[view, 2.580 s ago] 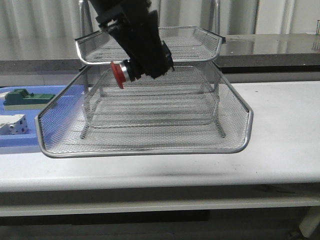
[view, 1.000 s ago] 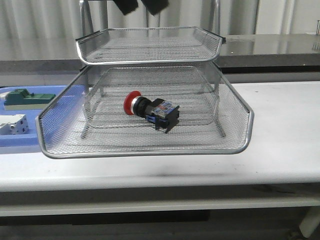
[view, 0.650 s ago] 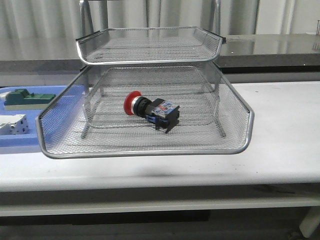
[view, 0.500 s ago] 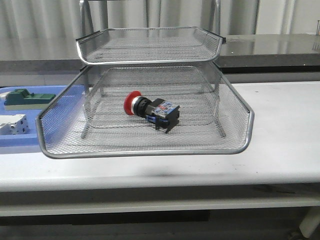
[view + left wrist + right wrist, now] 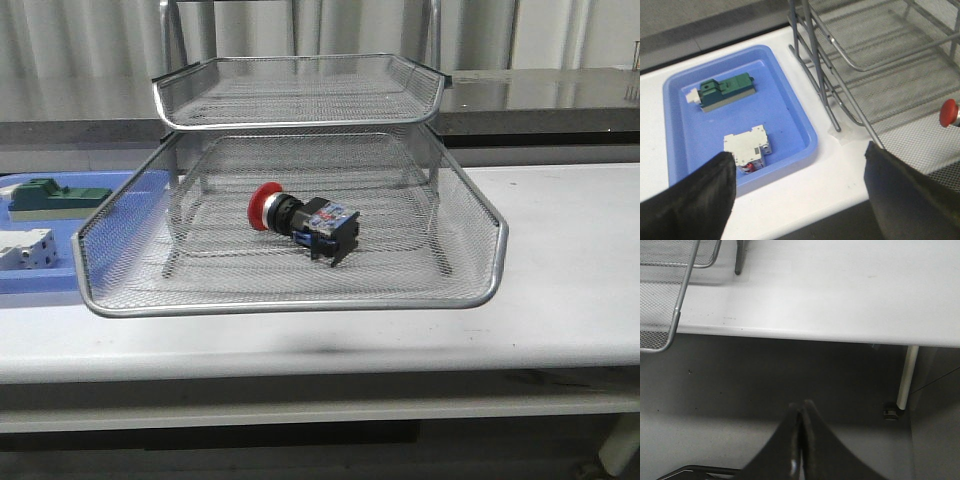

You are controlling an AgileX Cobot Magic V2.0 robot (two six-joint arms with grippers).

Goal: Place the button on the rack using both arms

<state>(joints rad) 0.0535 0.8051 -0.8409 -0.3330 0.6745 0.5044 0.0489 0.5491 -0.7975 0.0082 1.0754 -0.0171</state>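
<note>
A white counter (image 5: 560,290) runs across the front view, its near edge rounded and a little scuffed with grey marks. Below it the space is dark, and a pale leg (image 5: 905,377) with a small foot stands on the grey floor (image 5: 715,385).

On the counter sits the rack (image 5: 300,262), silver wire mesh on a metal frame. Its lower tray is pulled out toward the camera, and an upper tray sits further back above it. The button (image 5: 303,220) lies on its side on the mesh of the pulled-out tray, near the middle, red head to the left and black and blue body to the right. Nothing touches it.

To the left of the rack, just beside its frame, a flat blue tray (image 5: 677,145) rests on the counter. It holds a green block (image 5: 726,90) at the far side and a white block (image 5: 748,148) nearer the front, apart from each other.

Behind the counter a grey ledge runs across, and beyond it hang pale pleated curtains (image 5: 90,35).

The left hand (image 5: 800,195) hangs above the counter's edge beside the blue tray, its two fingers spread wide with nothing between them. The right hand (image 5: 801,440) hangs out past the counter's front edge over the floor, its fingers pressed together on nothing.
</note>
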